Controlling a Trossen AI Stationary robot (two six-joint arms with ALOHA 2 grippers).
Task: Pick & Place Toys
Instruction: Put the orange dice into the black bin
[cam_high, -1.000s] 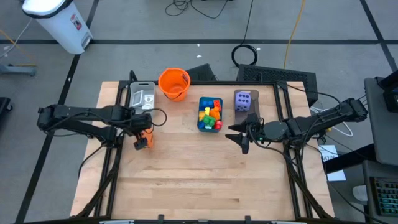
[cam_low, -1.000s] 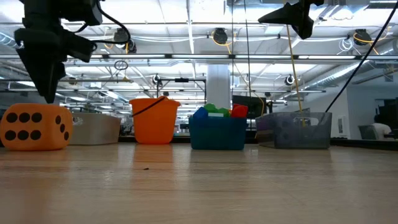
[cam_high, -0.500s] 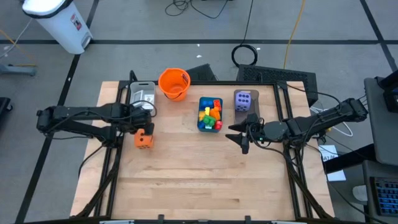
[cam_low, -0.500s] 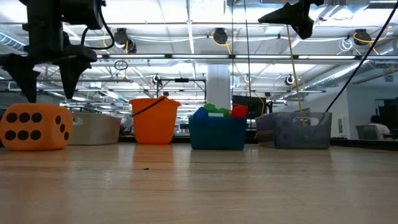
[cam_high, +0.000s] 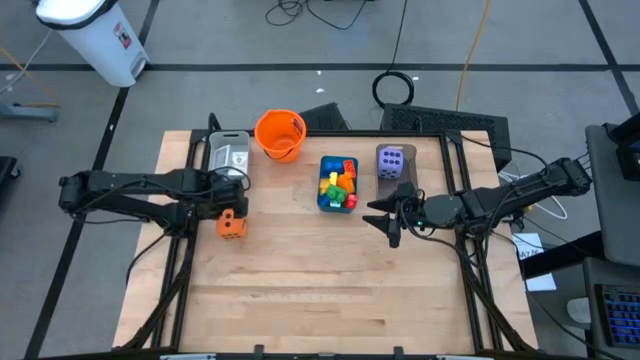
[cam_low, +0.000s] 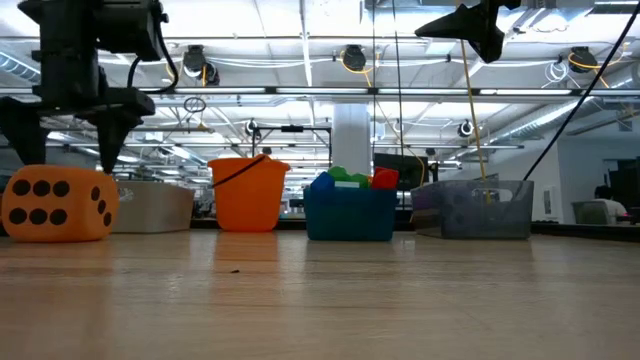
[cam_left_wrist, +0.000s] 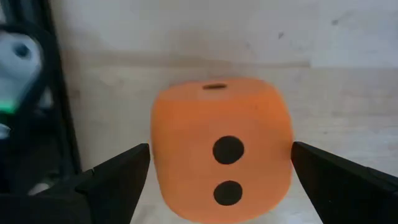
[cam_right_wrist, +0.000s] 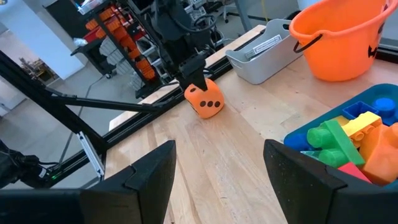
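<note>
The left gripper (cam_high: 229, 203) hung wide open, holding nothing, over the orange die (cam_high: 232, 224) near the table's (cam_high: 320, 290) nine-o'clock edge; bare wood lay toward six o'clock.

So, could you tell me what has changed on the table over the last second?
The left gripper has turned while staying open over the orange die, which now sits free on the table between the spread fingers, slightly shifted from where it was. The right gripper stayed open, hanging near the purple die. The blue tray of bricks and orange bucket did not move.
</note>
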